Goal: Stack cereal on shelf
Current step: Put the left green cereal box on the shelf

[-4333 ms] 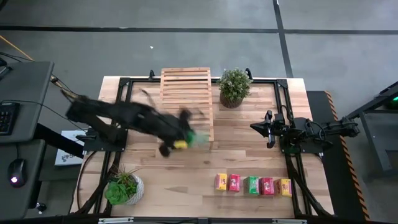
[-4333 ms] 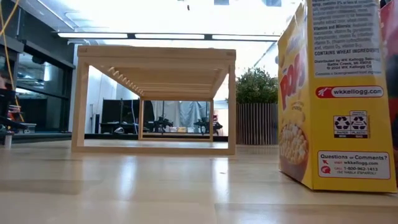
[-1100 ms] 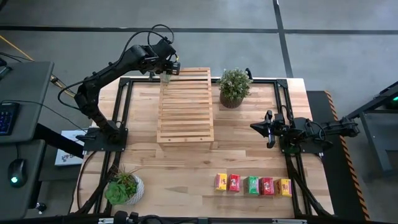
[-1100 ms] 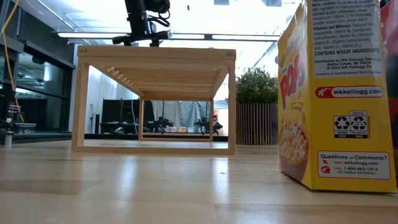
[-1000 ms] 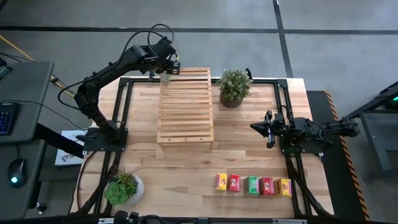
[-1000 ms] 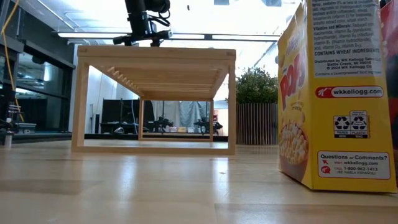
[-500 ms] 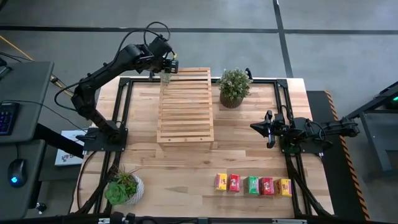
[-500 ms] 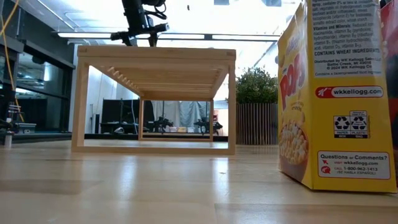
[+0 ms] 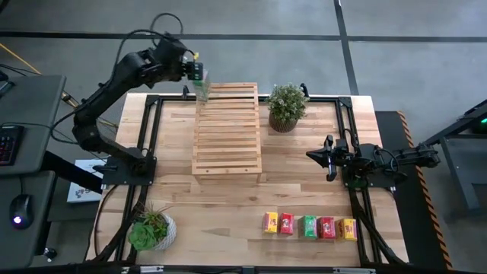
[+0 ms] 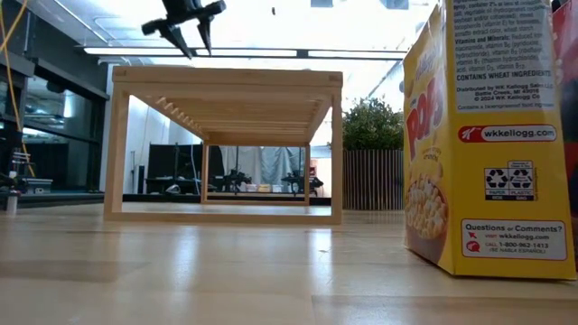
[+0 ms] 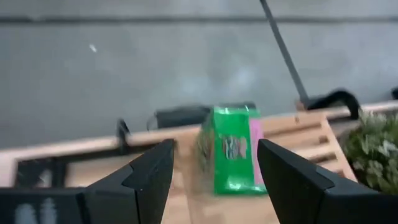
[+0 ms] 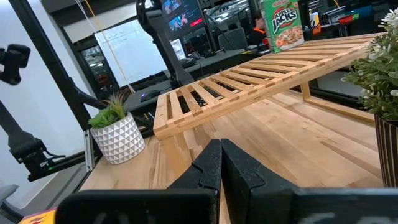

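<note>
Shelf (image 9: pixel 227 129): one green box (image 9: pixel 202 87) upright at its far left corner. Five boxes (image 9: pixel 310 226) wait near the table's front edge. Left gripper (image 9: pixel 193 71) spread, empty, beside the green box; right gripper (image 9: pixel 329 159) pressed together, idle at the table's right.

Six cereal boxes are counted. One green box (image 9: pixel 202 89) is stood upright on the far end of the one slatted shelf (image 9: pixel 227 129). Five more are lined in a row near the table's front edge, well apart from the shelf: a yellow box (image 9: pixel 270 222), a red box (image 9: pixel 287 224), a green one (image 9: pixel 307 226), a second red box (image 9: pixel 326 227) and a second yellow box (image 9: pixel 348 228). Two potted plants are counted: one (image 9: pixel 287 106) just beside the shelf, another (image 9: pixel 151 229) well apart from it.
</note>
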`<action>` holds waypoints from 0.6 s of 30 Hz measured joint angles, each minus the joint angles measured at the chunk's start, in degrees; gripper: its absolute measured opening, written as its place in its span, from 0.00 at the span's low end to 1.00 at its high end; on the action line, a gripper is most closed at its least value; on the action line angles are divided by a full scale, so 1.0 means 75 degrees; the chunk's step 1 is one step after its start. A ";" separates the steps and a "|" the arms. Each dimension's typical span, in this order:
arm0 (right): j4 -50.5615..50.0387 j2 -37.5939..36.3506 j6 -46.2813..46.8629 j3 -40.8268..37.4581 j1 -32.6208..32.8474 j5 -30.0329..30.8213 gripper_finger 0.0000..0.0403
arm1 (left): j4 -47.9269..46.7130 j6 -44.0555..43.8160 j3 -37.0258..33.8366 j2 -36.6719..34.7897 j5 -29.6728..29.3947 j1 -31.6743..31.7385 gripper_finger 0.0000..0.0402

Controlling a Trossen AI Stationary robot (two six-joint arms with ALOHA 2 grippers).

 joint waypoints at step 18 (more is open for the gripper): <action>0.0001 -0.0001 0.0000 -0.0001 -0.0003 -0.0001 0.00 | 0.2639 -0.0290 -0.3645 -0.1440 -0.1040 -0.0003 0.01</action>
